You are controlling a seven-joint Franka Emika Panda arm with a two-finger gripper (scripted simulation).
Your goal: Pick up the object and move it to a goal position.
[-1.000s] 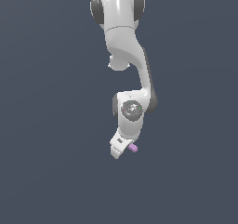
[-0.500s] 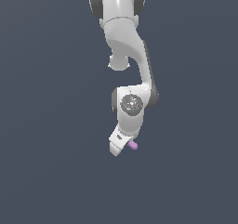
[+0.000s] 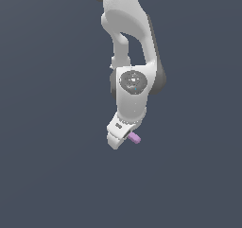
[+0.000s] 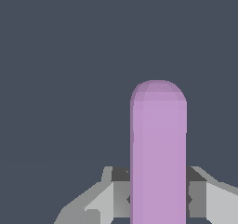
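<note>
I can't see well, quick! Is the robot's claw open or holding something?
Claw: closed, holding the lilac bar, which pokes out from it in the exterior view.

The bar (image 3: 134,137) sits between the tool's (image 3: 124,139) fingers (image 4: 111,195) (one each side), jutting toward the exterior view's right.

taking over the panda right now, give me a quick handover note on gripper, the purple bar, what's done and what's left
Gripper: shut on the lilac bar, a finger pressing each side in the wrist view.
Bar: in the grasp, one rounded end sticking out past the fingers; in the exterior view it pokes out toward that view's right.
Done: the pick.
Left: carry the bar to the goal. No goal marker shows in either view, so its position cannot be told.
</note>
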